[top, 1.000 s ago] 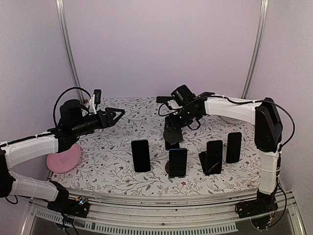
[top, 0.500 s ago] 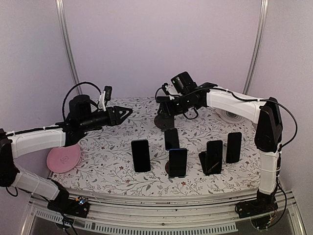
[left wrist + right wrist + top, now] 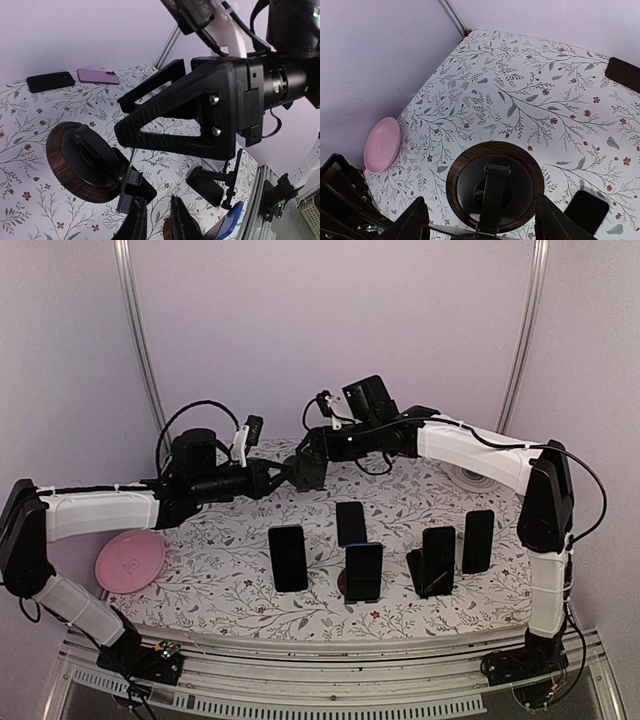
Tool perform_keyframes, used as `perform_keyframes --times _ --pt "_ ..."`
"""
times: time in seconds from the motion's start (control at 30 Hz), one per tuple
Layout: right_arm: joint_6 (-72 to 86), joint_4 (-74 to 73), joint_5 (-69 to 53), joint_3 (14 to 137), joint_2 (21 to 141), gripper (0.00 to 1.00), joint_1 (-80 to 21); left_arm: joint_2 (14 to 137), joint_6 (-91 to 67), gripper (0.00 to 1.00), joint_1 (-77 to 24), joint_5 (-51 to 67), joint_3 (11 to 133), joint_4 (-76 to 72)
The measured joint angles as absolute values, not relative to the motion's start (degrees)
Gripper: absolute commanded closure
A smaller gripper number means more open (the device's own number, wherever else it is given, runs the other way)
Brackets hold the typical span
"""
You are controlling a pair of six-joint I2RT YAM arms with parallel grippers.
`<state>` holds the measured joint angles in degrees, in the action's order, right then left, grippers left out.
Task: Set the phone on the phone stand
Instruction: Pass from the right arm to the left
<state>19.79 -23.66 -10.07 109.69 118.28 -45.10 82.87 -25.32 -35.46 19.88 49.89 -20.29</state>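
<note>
Wood-rimmed phone stand [image 3: 495,192], low over the table a second ago, now hangs higher, pinched by the right gripper [image 3: 485,226]. The left gripper [image 3: 157,222] has reached it, jaws nearly together, grip unclear. Phones lie on the flowered cloth [image 3: 230,580]; lilac walls [image 3: 330,330] behind.

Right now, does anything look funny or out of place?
Yes. One phone stand isn't on the table: the right gripper holds it tilted up in the air, with no phone on it.
</note>
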Motion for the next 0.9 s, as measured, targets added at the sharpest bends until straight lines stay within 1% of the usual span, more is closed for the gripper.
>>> perform_keyframes --times 0.47,0.73,0.9 --pt "22.6 -21.2 -13.9 111.5 120.4 0.60 -46.4 85.2 -21.2 0.93 -35.9 16.7 51.7 -18.1" --pt "23.2 -20.5 -14.3 112.1 120.4 0.60 -46.6 86.1 -20.1 0.93 -35.9 15.9 51.9 -17.8" --pt "23.2 -20.5 -14.4 112.1 120.4 0.60 -46.6 86.9 -19.7 0.96 -35.9 15.9 52.5 -17.7"
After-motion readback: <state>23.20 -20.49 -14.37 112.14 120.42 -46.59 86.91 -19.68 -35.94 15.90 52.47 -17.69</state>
